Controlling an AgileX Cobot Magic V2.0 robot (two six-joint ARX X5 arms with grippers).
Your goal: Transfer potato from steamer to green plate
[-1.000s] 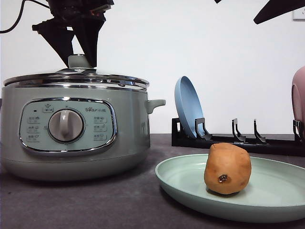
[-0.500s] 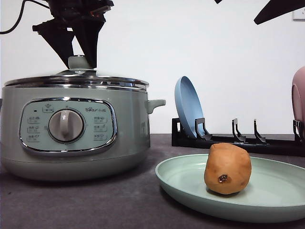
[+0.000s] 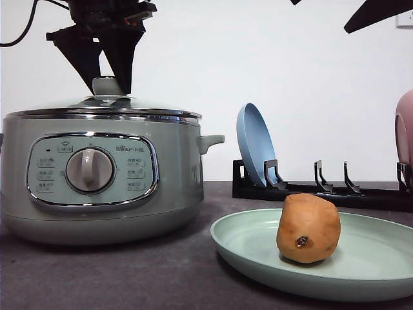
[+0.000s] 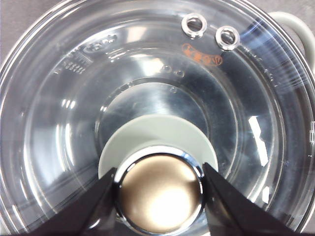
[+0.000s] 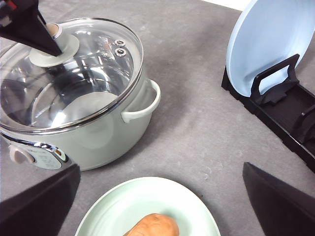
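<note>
Front view: potato (image 3: 308, 228) sits upright on green plate (image 3: 258, 245), so I judge transfer done. Glass lid (image 3: 103, 106) down on steamer (image 3: 97, 181), seated level, pot closed. My left end effector (image 3: 108, 76) hangs vertical over it, fingers (image 4: 93, 206) straddling lid knob (image 4: 160, 191); I can't tell whether clamped or just touching. Right end effector (image 5: 162, 206) parked high, jaws spread wide, empty, above plate. Blue plate (image 3: 255, 143) stands in rack (image 3: 322, 190) behind.

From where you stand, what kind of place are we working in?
Probably a mock kitchen counter: a steamer with a glass lid, a dish rack holding a blue plate, and a potato on a green plate.
</note>
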